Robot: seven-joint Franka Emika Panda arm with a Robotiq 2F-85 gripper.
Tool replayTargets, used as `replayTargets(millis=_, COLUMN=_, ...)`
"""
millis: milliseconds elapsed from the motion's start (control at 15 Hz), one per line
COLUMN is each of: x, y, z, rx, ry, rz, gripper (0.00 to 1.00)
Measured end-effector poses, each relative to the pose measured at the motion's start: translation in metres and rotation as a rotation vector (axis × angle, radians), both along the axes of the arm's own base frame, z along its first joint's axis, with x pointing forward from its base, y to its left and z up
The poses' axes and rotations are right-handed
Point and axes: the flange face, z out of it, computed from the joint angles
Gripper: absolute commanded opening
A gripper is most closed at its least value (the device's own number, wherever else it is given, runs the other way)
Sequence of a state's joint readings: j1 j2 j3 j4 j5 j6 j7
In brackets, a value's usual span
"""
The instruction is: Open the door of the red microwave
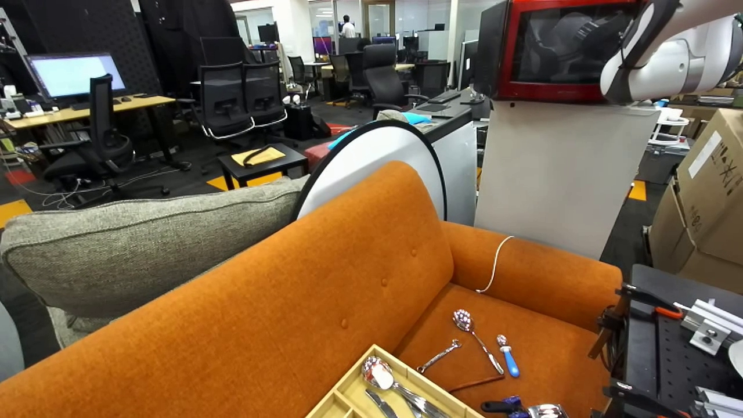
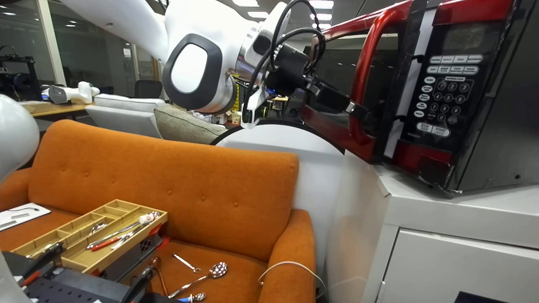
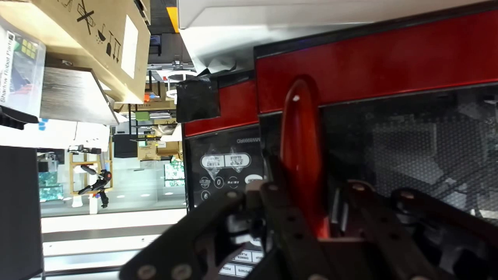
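- The black two-finger end effector (image 3: 309,186) is clamped around the curved glossy red handle (image 3: 299,140).
- Directly before it is the red-framed, dark-glass door (image 1: 557,55) of the boxy red microwave (image 2: 448,90).
- Lower than it, the white pedestal (image 1: 563,180) carries this microwave.

One red microwave (image 2: 446,97) had one door (image 1: 557,52) and one handle (image 2: 361,75), and there was one gripper (image 3: 314,190), one white pedestal (image 1: 563,168) and one orange sofa (image 1: 342,267). On its seat (image 1: 551,337) lay one large spoon (image 1: 463,321), one wrench (image 1: 439,356) and one blue-handled utensil (image 1: 511,361). Two black clamps (image 1: 649,297), one wooden tray (image 2: 77,254) and one white cord (image 2: 289,263) were also in sight.
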State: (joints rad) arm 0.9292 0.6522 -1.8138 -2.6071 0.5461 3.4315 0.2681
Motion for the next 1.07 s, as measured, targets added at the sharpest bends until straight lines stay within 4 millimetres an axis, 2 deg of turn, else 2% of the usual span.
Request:
replayTargets(millis=467, x=-0.0001, y=-0.0001, z=0.0, rx=0.0, ry=0.0, rz=0.0, gripper=0.27)
replayTargets(millis=533, x=-0.0001, y=-0.0001, z=0.0, rx=0.0, ry=0.0, rz=0.0, gripper=0.07)
replayTargets(millis=1067, x=-0.0059, y=0.0019, z=0.0016, rx=0.011, ry=0.005, rz=0.029, gripper=0.07)
